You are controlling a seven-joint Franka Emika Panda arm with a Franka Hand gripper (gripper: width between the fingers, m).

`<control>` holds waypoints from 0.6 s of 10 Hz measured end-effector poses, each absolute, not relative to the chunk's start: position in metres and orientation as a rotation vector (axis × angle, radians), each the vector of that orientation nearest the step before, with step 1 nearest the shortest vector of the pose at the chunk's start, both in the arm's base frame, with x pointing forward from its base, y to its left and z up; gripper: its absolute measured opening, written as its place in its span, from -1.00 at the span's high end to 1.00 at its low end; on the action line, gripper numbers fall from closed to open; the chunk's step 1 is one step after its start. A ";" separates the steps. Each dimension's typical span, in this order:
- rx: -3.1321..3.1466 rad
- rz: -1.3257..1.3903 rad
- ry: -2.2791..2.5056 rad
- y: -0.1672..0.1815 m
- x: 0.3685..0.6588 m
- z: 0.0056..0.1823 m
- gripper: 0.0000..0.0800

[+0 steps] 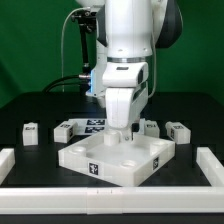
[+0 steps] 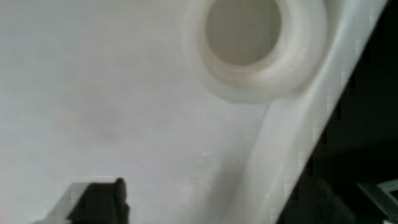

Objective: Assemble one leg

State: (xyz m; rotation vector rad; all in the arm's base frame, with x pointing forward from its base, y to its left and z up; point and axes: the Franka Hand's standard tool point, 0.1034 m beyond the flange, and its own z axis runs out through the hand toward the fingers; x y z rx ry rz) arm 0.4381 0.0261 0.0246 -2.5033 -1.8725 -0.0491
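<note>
The large white square tabletop [image 1: 100, 160] lies at the front middle, and my gripper [image 1: 122, 133] is down at its far edge. In the wrist view the tabletop's flat face [image 2: 125, 110] fills the picture, with a round corner hole [image 2: 246, 38] and the raised rim. My gripper [image 2: 231, 203] has its jaws partly open. One dark fingertip [image 2: 100, 203] is over the face; the other side lies past the rim, over the black table. It holds nothing. Small white legs lie behind: two on the exterior view's left [image 1: 31, 132] [image 1: 62, 128], two on its right [image 1: 150, 127] [image 1: 178, 131].
The marker board [image 1: 93, 124] lies behind the tabletop. White rails stand along the front [image 1: 110, 203], the exterior view's left [image 1: 6, 163] and its right [image 1: 212, 165]. The table top is black, with a green backdrop behind.
</note>
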 end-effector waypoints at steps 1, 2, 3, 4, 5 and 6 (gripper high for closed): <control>-2.503 -0.049 -1.873 0.026 0.438 0.025 -0.51; -2.504 -0.052 -1.874 0.026 0.439 0.026 -0.51; -2.511 -0.062 -1.876 0.026 0.442 0.031 -0.60; -2.529 -0.074 -1.866 0.026 0.446 0.038 -0.62; -2.573 -0.084 -1.812 0.029 0.448 0.042 -0.62; -2.608 -0.084 -1.756 0.033 0.445 0.041 -0.62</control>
